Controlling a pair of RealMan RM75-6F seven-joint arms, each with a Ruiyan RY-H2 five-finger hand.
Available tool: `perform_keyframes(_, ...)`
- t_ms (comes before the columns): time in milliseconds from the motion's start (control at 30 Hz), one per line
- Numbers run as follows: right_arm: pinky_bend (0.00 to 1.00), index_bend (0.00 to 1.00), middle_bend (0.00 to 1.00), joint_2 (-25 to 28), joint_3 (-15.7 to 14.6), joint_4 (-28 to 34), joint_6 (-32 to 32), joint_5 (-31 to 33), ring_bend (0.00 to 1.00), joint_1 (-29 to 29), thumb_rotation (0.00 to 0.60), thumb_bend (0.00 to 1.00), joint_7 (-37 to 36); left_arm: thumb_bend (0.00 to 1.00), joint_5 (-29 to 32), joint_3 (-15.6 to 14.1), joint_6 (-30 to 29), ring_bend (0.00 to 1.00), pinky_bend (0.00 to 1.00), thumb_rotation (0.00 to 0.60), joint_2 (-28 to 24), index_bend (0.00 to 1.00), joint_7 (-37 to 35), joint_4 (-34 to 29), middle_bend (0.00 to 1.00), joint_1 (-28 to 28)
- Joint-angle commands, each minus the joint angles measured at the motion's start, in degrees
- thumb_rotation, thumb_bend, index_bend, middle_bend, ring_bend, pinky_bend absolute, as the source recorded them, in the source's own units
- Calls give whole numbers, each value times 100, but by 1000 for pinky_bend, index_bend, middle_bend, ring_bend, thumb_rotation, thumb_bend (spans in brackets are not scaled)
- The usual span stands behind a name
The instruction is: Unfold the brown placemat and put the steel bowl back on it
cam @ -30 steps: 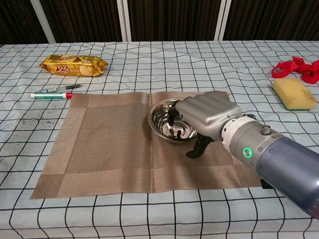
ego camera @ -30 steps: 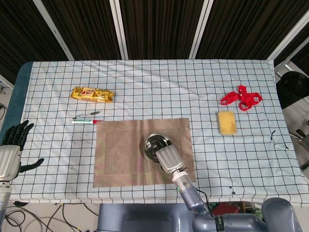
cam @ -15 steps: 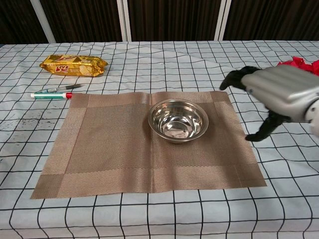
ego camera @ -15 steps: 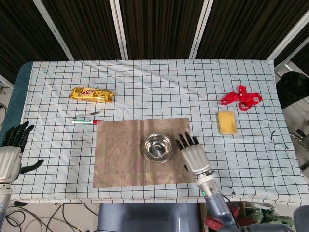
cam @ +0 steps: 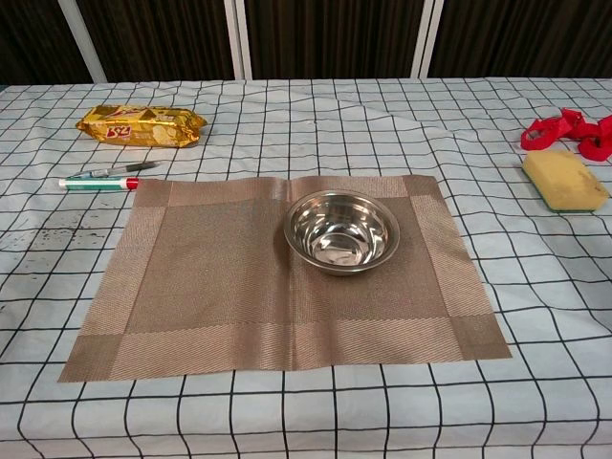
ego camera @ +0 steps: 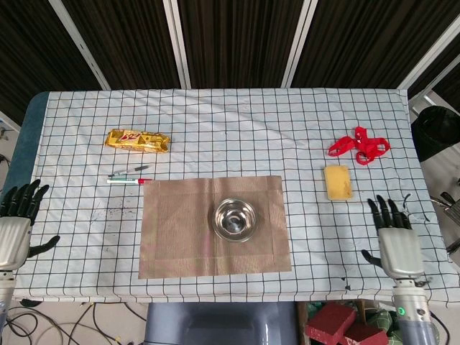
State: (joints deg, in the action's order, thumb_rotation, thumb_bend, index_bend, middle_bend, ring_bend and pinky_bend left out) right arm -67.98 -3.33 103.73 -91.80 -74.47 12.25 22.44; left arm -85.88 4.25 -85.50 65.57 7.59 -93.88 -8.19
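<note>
The brown placemat [ego camera: 180,230] [cam: 210,277] lies flat and unfolded near the table's front edge. The steel bowl [ego camera: 236,219] [cam: 341,230] stands upright on the mat, right of its middle. My right hand [ego camera: 397,241] hovers at the table's front right edge, well away from the bowl, fingers spread and empty. My left hand [ego camera: 16,228] is off the table's left edge, fingers apart, holding nothing. Neither hand shows in the chest view.
A gold snack packet [ego camera: 137,140] [cam: 142,125] and a pen [ego camera: 128,180] [cam: 99,182] lie left and behind the mat. A yellow sponge [ego camera: 338,182] [cam: 564,179] and a red strap [ego camera: 359,145] [cam: 569,130] sit at the right. The checked tablecloth [ego camera: 237,129] covers the table.
My right hand let go of the bowl and drew back to the right, from over the mat to the table's front right edge. The bowl stays on the mat. The left hand barely moved.
</note>
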Motion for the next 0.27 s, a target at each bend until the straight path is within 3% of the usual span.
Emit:
perform_keyframes(33,177,0,0,252,-225,-199,-288,-229,0,-433,600,48,-588,16,77,-12,58,0,0,600,-84,0,-68,-136,0,17)
perform_keyframes(167,177,0,0,331,-245,-383,-442,-387,0,-631,600,47,-984,16,-16,-83,-108,0,0,600,-194,0,131,110,0,125)
perform_keyframes(267,177,0,0,303,-157,-471,-361,-341,0,-681,600,47,-1297,16,238,-61,-104,0,0,600,-135,0,-162,142,0,234)
